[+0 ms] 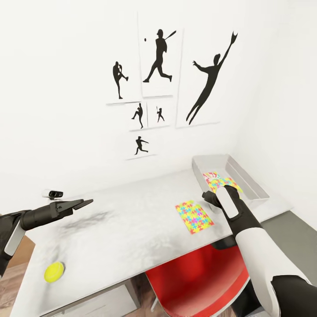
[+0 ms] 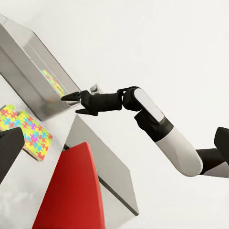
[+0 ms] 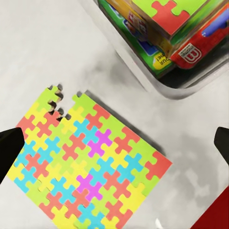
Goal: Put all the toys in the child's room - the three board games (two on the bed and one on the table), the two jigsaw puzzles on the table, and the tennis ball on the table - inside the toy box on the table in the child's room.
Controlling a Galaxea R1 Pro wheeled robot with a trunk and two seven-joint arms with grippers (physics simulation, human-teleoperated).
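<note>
My right gripper (image 3: 114, 138) fingers spread wide, empty, over the jigsaw puzzle (image 3: 88, 164) on the table (image 1: 132, 220). Left gripper (image 1: 83, 203): open, empty. Toy box (image 1: 255, 185) at 2 o'clock, tennis ball (image 1: 54, 271) at 8.

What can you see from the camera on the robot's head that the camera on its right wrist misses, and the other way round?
Head view alone: the tennis ball near the table's front edge, the left gripper, a red chair and silhouette wall posters.

Right wrist view alone: close detail of green and red printed boxes under the puzzle in the toy box, and missing pieces at one corner of the loose puzzle.

Both: the jigsaw puzzle on the table beside the toy box.
</note>
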